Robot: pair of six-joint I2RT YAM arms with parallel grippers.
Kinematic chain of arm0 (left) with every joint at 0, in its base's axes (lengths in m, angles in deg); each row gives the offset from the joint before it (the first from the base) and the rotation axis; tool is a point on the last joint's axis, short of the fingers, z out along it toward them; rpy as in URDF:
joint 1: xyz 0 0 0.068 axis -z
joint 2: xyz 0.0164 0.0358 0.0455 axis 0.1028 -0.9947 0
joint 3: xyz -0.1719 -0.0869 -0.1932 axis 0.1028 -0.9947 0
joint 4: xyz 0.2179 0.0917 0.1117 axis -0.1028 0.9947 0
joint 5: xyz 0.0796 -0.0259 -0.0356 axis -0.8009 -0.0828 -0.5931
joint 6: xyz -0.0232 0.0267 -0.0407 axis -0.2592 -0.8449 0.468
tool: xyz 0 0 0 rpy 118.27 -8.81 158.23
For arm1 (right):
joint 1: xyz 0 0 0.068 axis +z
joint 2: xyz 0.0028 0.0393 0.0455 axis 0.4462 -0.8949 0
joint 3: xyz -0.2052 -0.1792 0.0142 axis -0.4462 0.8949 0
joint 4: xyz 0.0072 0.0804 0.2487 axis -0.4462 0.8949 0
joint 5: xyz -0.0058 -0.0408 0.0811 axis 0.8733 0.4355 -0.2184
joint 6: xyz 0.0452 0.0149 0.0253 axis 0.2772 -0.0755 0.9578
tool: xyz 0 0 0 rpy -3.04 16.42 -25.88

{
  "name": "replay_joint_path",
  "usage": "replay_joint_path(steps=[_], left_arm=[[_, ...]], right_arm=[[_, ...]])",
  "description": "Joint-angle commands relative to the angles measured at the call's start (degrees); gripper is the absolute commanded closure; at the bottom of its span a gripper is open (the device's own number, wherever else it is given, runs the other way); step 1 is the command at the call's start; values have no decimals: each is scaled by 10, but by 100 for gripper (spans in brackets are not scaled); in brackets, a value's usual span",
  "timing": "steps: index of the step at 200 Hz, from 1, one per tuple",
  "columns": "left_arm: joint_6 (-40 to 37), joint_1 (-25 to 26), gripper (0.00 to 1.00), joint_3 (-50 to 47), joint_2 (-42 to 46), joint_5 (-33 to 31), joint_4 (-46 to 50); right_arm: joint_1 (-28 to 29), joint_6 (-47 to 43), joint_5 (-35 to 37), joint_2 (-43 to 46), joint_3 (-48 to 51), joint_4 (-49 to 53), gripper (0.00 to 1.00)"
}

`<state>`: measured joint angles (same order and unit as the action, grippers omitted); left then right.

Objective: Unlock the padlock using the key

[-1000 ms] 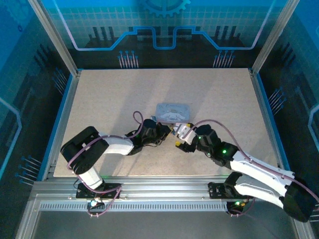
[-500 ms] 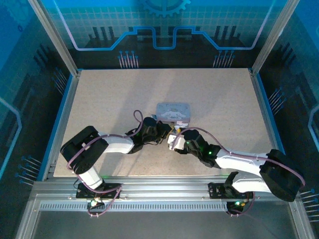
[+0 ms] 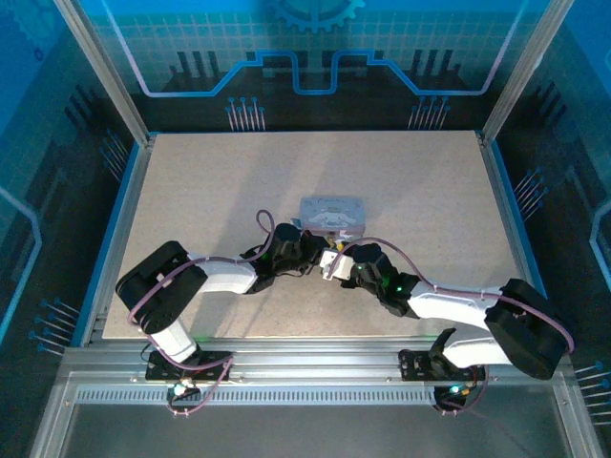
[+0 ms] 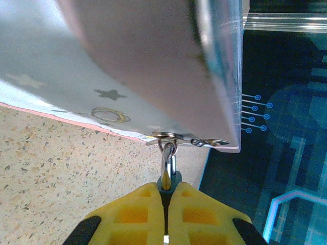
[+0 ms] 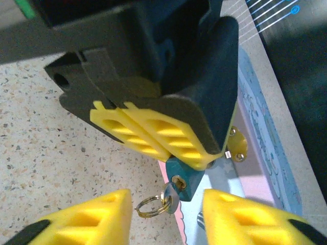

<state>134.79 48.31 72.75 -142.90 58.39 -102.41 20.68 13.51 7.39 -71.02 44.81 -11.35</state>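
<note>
Two-finger left gripper (image 4: 164, 204): pressed together on padlock (image 5: 191, 176) at 6 o'clock edge of tin (image 4: 127, 61), shackle (image 4: 167, 158) through tin hasp (image 4: 176, 138) | key (image 5: 172, 199): in keyhole (image 5: 177, 181), ring (image 5: 148, 206) at 8 o'clock | right gripper (image 5: 166, 206): fingers spread, flanking key, apart from it.

Lab test cell: aluminium frame (image 3: 101, 67), circuit-print walls (image 3: 315, 57).

Padlock (image 5: 181, 185) hangs off tin (image 4: 127, 61) near edge, in left pincer (image 4: 166, 204); key (image 5: 172, 200) at its keyhole, betw. fingers of right pincer (image 5: 164, 214).
</note>
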Motion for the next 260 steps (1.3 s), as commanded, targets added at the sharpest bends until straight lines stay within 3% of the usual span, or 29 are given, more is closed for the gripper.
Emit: replay_joint_path(steps=[1, 26, 109, 167, 260], left_arm=[[9, -5, 100, 19, 9, 14, -21], [9, -5, 100, 21, 9, 14, -19], [8, -4, 100, 27, 6, 19, -13], [8, -5, 100, 28, 5, 20, -14], [9, -3, 100, 26, 5, 19, -15]], right_arm=[[-8, 3, -2, -10, -19, -22, 64], [-11, 4, 1, -16, -19, -29, 71], [-16, 7, -3, -30, -30, -39, 80], [-20, 13, 14, -39, -34, -42, 100], [-21, 123, 5, -25, -57, -36, 100]])
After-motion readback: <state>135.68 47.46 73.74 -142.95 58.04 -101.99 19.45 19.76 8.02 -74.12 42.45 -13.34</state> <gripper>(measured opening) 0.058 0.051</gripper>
